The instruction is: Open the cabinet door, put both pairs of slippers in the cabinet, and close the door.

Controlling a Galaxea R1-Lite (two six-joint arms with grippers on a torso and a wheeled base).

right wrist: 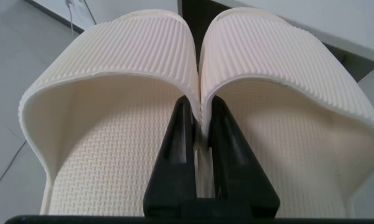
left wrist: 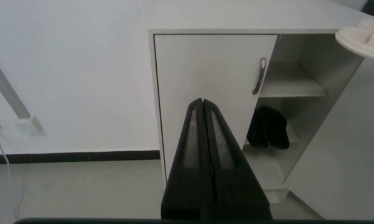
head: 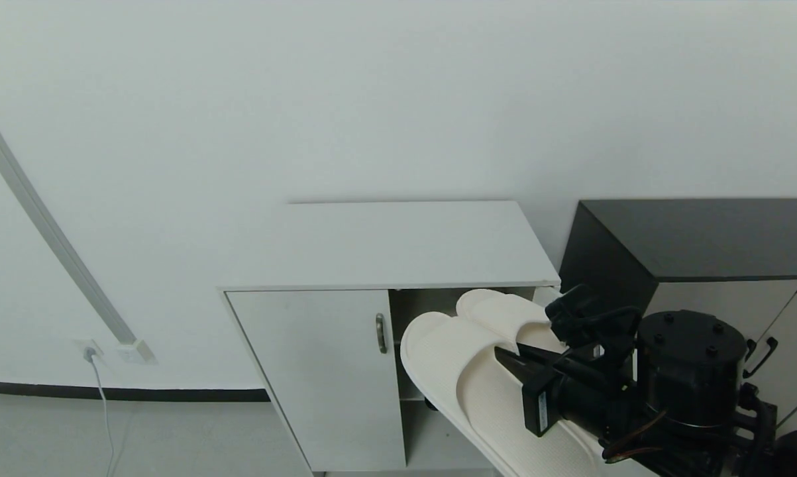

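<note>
My right gripper (head: 512, 358) pinches the cream slippers (head: 451, 371) by their inner edges. Toes lie at its 10 o'clock, before the open cabinet (head: 385, 245). My left gripper (left wrist: 203, 102) is closed, empty.

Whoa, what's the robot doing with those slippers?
The right gripper is shut on a pair of white slippers, pinching their inner edges together. It holds them in front of the cabinet, whose right side is open. A dark pair already sits on a lower shelf inside. The left gripper is shut and empty, facing the closed left door.
</note>
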